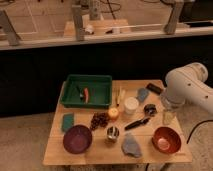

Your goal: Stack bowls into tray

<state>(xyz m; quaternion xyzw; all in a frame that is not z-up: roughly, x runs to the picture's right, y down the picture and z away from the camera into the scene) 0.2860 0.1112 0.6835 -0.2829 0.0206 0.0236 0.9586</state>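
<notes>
Hovering over table right edge: tool, grip unclear; purple bowl, orange-red bowl near front edge; tray back-left.

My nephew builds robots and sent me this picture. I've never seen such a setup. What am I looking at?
There is only one view, taken by a single camera looking down at a wooden table from the front.

The big white shape on the right is the robot's arm. Its lower end is the gripper, the "hand", which hangs over the table's right side. Whether it grips anything cannot be made out.

Its job concerns two bowls and a bin. The purple bowl sits front left, the orange-red bowl front right, and the green tray at the back left. Neither bowl is in the tray yet.

The rest is clutter: a white cup, a metal cup, a green sponge, dark grapes and a grey cloth.
</notes>
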